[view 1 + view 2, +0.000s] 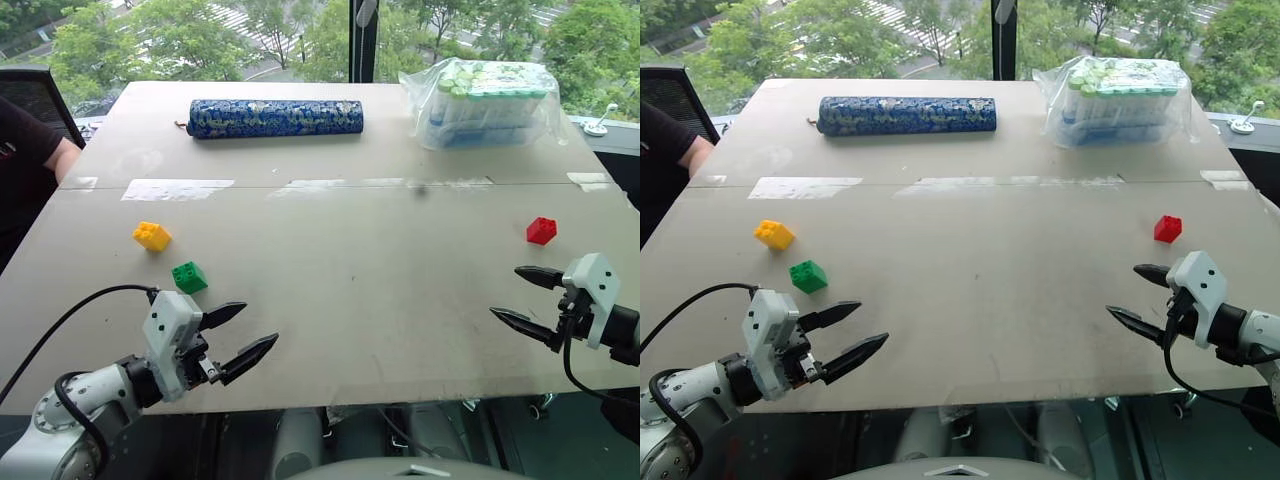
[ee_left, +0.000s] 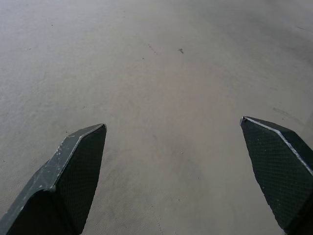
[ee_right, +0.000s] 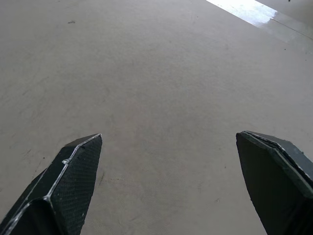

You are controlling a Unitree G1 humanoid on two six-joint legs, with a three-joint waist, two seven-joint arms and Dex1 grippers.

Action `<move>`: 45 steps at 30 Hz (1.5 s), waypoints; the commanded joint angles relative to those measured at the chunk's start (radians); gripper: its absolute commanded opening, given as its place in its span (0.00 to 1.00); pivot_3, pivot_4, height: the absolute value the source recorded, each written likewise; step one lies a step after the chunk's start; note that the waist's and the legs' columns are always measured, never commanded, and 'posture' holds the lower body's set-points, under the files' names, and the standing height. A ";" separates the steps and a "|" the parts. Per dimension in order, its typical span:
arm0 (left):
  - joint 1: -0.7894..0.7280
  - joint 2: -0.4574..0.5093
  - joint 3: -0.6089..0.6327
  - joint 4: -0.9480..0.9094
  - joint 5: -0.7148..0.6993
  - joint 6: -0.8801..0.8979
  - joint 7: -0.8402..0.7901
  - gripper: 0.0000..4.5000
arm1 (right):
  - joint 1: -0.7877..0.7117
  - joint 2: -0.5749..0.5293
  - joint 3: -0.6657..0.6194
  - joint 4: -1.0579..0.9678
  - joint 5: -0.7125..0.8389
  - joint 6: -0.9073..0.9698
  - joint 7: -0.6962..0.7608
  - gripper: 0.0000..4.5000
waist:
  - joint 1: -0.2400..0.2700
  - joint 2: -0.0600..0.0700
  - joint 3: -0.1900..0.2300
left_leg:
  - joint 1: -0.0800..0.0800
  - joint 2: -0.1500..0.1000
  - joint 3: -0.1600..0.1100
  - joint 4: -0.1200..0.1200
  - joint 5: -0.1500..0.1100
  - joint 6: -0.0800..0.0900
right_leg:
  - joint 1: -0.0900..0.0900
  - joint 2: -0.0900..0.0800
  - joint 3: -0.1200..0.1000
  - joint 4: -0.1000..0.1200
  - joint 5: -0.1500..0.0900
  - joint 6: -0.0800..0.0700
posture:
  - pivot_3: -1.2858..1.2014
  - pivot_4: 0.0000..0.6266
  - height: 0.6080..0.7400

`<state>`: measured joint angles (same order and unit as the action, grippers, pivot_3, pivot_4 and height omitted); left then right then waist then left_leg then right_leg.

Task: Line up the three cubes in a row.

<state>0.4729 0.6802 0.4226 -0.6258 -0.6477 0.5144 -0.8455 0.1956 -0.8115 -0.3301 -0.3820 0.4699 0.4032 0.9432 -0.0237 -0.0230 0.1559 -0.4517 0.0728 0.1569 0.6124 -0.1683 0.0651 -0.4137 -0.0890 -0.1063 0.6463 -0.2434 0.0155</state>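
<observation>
With both the left hand (image 1: 243,333) and right hand (image 1: 515,294) released and empty low in the frame, the yellow cube (image 1: 152,236) and green cube (image 1: 189,277) sit close together at left, so fetching the lone red cube (image 1: 541,230) from the bench's (image 1: 350,300) right side looks wisest.

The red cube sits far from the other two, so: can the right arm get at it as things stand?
Probably yes: the red cube lies alone on bare table just beyond the open right gripper, with nothing between them.
</observation>
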 commanded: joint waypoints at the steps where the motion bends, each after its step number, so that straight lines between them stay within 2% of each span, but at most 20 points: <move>1: -0.095 -0.003 -0.053 -0.024 0.005 -0.008 0.037 1.00 | -0.074 0.044 -0.008 -0.001 -0.007 0.021 -0.105 1.00 | 0.005 0.000 0.000 | 0.000 0.000 0.000 0.000 0.000 0.000 | 0.000 0.000 0.000 0.000 0.000 0.000 | 0.52 0.24 1.00; 2: -0.163 -0.004 -0.093 -0.045 -0.009 0.011 0.057 1.00 | -0.129 0.074 -0.011 -0.007 -0.010 0.088 -0.206 1.00 | 0.009 0.000 0.000 | 0.001 0.000 0.000 0.000 0.000 0.000 | 0.000 0.000 -0.001 0.000 -0.001 0.001 | 0.52 0.24 1.00; 4: -0.257 0.017 -0.166 -0.073 -0.009 0.023 0.044 1.00 | -0.233 0.068 0.024 -0.018 -0.119 0.244 -0.387 1.00 | 0.014 0.004 0.002 | -0.002 0.001 -0.004 0.004 0.000 0.000 | 0.000 0.001 -0.005 0.000 0.000 0.000 | 0.52 0.24 1.00; 9: -0.425 0.057 -0.303 -0.058 0.018 0.036 0.011 1.00 | -0.451 0.050 0.050 0.082 -0.139 0.526 -0.514 1.00 | 0.015 0.005 -0.001 | -0.002 -0.001 -0.004 0.006 0.000 0.000 | 0.001 -0.001 -0.004 0.000 0.002 -0.002 | 0.52 0.24 1.00; 12: -0.526 0.063 -0.379 -0.053 0.022 0.054 -0.011 1.00 | -0.636 0.075 0.041 0.231 -0.179 0.694 -0.633 1.00 | 0.015 0.006 0.000 | -0.003 -0.001 -0.004 0.006 0.000 0.000 | 0.000 0.001 -0.005 0.001 0.004 -0.004 | 0.52 0.24 1.00; 17: -0.610 0.063 -0.462 -0.040 0.033 0.062 -0.035 1.00 | -0.847 0.135 0.062 0.413 -0.200 0.860 -0.714 1.00 | 0.012 0.006 -0.001 | -0.003 -0.001 -0.004 0.006 0.004 -0.002 | 0.000 0.010 -0.005 0.003 0.006 -0.001 | 0.52 0.24 1.00; 23: -0.615 0.063 -0.486 -0.031 0.064 0.045 -0.044 1.00 | -0.942 0.191 0.060 0.587 -0.228 0.900 -0.766 1.00 | 0.013 0.006 0.000 | -0.002 -0.001 -0.003 0.006 0.004 -0.003 | -0.001 0.010 -0.006 0.007 0.005 0.000 | 0.52 0.24 1.00; 26: -0.593 0.050 -0.467 -0.037 0.057 0.046 -0.030 1.00 | -0.953 0.202 0.077 0.654 -0.249 0.854 -0.776 0.83 | 0.013 0.006 0.000 | -0.002 0.000 -0.004 0.009 0.003 -0.001 | 0.000 0.010 -0.006 0.007 0.004 0.003 | 0.52 0.24 1.00; 34: -0.535 0.051 -0.445 -0.063 0.059 0.042 -0.005 1.00 | -0.939 0.185 0.127 0.688 -0.275 0.797 -0.732 0.02 | 0.011 0.006 -0.001 | 0.000 0.001 -0.005 0.016 -0.002 -0.002 | 0.002 0.009 -0.006 0.012 0.001 0.001 | 0.52 0.24 1.00; 35: -0.533 0.053 -0.440 -0.065 0.058 0.043 -0.003 1.00 | -0.935 0.183 0.131 0.684 -0.275 0.792 -0.726 0.01 | 0.011 0.006 -0.001 | 0.000 0.001 -0.006 0.016 -0.002 -0.002 | 0.002 0.009 -0.005 0.012 0.001 0.001 | 0.52 0.24 1.00; 40: -0.534 0.063 -0.417 -0.075 0.045 0.054 0.007 1.00 | -0.911 0.160 0.160 0.642 -0.274 0.727 -0.657 0.01 | 0.011 0.006 -0.001 | -0.001 0.001 -0.007 0.016 -0.002 -0.002 | 0.002 0.009 -0.004 0.012 0.003 0.003 | 0.52 0.24 1.00; 43: -0.526 0.067 -0.399 -0.078 0.033 0.059 0.005 1.00 | -0.910 0.143 0.148 0.608 -0.283 0.699 -0.654 0.17 | 0.010 0.006 -0.001 | -0.001 0.001 -0.006 0.016 -0.002 -0.002 | 0.002 0.009 -0.005 0.012 0.003 0.003 | 0.52 0.24 1.00; 45: -0.520 0.066 -0.392 -0.076 0.029 0.059 0.004 1.00 | -0.914 0.132 0.132 0.579 -0.292 0.715 -0.670 0.38 | 0.011 0.007 0.000 | -0.001 0.001 -0.006 0.016 -0.002 -0.002 | 0.002 0.009 -0.005 0.012 0.003 0.003 | 0.52 0.24 1.00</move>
<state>-0.0520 0.7393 0.0010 -0.6588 -0.5939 0.5806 -0.8424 -0.7094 -0.6484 -0.1749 0.2483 0.1851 1.1145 0.2776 -0.0131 -0.0158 0.1558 -0.4529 0.0740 0.1507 0.6282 -0.1703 0.0630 -0.4117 -0.0797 -0.1113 0.6584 -0.2407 0.0186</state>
